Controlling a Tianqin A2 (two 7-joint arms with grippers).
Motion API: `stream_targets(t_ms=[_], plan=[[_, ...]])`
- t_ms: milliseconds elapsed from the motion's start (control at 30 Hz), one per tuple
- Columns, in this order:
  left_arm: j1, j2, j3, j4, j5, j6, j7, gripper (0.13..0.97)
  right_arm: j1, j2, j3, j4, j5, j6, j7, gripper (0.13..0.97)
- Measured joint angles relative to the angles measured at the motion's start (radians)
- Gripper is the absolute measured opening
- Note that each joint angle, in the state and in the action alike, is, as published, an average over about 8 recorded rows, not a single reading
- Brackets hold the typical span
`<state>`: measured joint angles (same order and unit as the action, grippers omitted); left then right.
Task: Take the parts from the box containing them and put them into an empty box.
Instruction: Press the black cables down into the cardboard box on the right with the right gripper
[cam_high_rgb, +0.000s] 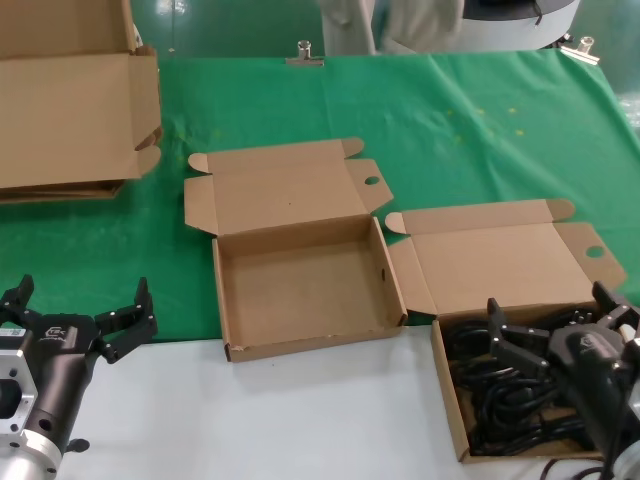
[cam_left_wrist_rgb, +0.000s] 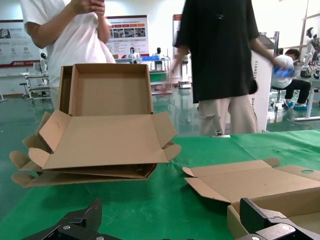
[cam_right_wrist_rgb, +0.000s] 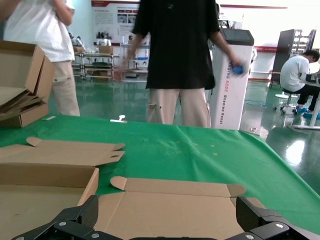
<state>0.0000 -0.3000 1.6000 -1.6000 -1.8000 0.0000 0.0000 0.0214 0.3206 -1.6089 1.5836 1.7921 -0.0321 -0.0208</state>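
The empty box (cam_high_rgb: 219, 292) lies open in the middle, its lid (cam_high_rgb: 285, 190) folded back with a tiny dark speck. The box containing the parts (cam_high_rgb: 448, 392) lies open at the front right with a plain lid (cam_high_rgb: 505, 262). It is full of tangled black power cords (cam_high_rgb: 505, 395). My right gripper (cam_high_rgb: 550, 306) is open and hovers over those cords, holding nothing. In the right wrist view my right gripper (cam_right_wrist_rgb: 167, 212) faces the plain lid (cam_right_wrist_rgb: 165, 197). My left gripper (cam_high_rgb: 80, 300) is open and empty at the front left. In the left wrist view my left gripper (cam_left_wrist_rgb: 170, 215) is just left of the empty box's corner (cam_left_wrist_rgb: 234, 220).
Stacked flat cardboard boxes (cam_high_rgb: 70, 110) lie at the far left; they also show in the left wrist view (cam_left_wrist_rgb: 100, 140). The table is green cloth (cam_high_rgb: 480, 130) at the back and white (cam_high_rgb: 300, 420) at the front. Metal clips (cam_high_rgb: 304, 55) sit on the far edge. People stand beyond the table.
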Motion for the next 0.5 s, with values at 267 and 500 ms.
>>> stream_targets(t_ms=[267,500], plan=[[0.0,0.0,0.0,0.0,0.0,0.0,0.0,0.966,0.0,0.0,0.0,0.0,0.0,0.0,0.0,0.966],[0.0,0.0,0.0,0.0,0.0,0.0,0.0,0.966,0.0,0.0,0.0,0.0,0.0,0.0,0.0,0.966]])
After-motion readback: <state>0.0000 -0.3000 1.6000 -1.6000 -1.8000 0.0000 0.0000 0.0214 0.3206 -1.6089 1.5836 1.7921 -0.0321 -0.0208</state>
